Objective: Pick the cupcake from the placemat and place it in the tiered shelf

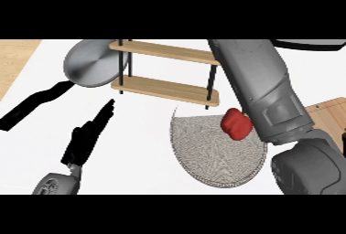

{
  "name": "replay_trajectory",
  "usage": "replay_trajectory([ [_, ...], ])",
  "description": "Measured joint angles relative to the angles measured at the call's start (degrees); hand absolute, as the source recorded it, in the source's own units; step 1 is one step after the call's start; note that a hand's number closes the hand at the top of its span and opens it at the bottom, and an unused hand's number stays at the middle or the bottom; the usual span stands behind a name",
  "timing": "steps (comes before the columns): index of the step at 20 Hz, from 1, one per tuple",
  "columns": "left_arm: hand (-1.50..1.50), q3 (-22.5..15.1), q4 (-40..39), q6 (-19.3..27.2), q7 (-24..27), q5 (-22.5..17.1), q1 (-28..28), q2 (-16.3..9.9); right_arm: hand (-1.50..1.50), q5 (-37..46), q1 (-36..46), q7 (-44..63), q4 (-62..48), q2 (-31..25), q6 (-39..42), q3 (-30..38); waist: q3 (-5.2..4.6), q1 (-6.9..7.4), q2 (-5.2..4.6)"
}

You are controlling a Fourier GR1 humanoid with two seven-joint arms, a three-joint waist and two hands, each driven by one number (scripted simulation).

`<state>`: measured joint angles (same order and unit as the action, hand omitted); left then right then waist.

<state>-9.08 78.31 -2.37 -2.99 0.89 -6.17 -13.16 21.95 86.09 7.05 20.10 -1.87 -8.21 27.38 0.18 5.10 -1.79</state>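
**A:** What sits nearest?

**B:** At the near left, the left robot hand (84, 137) rises from its grey wrist, fingers straight and pointing far, holding nothing. It hangs over the white surface (145, 151), well apart from everything else. At the near right, a bulky grey forearm (270, 96) runs from the near right corner up toward the far side.

**A:** And the right robot hand?

**B:** I see only that forearm; the hand itself does not show, so I can't say anything about its fingers.

**A:** Where is the cupcake?

**B:** A red thing, the cupcake (236, 123), lies on the far right part of the round grey placemat (213, 153), touching or just beside the forearm; I cannot tell which.

**A:** Farther out?

**B:** The tiered shelf (165, 89), two wooden boards on black posts, stands just beyond the placemat. Left of it lies a grey pan (91, 64) with a black handle pointing near left.
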Motion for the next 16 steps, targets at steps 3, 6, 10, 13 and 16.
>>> replay_trajectory([
  [3,0.0,0.21,-0.04,0.32,0.57,0.16,0.54,0.12,-1.5,-1.81,0.31,-2.25,0.7,-0.6,-4.88,2.58,-0.08,-0.47,0.17],
  [6,0.0,0.31,0.38,0.32,0.89,0.19,1.08,0.05,-1.5,-2.86,0.16,-4.17,1.45,-3.26,-9.62,4.8,-0.1,-0.84,0.24],
  [10,0.0,1.03,0.74,0.39,1.33,-0.03,2.29,-0.32,-1.5,-3.46,-1.0,-4.4,1.61,-8.72,-13.58,6.92,-0.1,-1.9,0.63],
  [13,0.0,1.49,0.79,0.06,1.12,-0.37,2.74,-0.55,-1.5,-3.32,-2.3,-3.22,0.57,-13.36,-14.21,7.6,-0.07,-2.55,0.83],
  [16,0.0,1.87,1.07,0.26,1.5,-0.28,3.62,-0.58,-1.5,-4.05,-5.32,-3.65,0.27,-18.06,-10.36,8.1,-0.03,-3.32,1.14],
])
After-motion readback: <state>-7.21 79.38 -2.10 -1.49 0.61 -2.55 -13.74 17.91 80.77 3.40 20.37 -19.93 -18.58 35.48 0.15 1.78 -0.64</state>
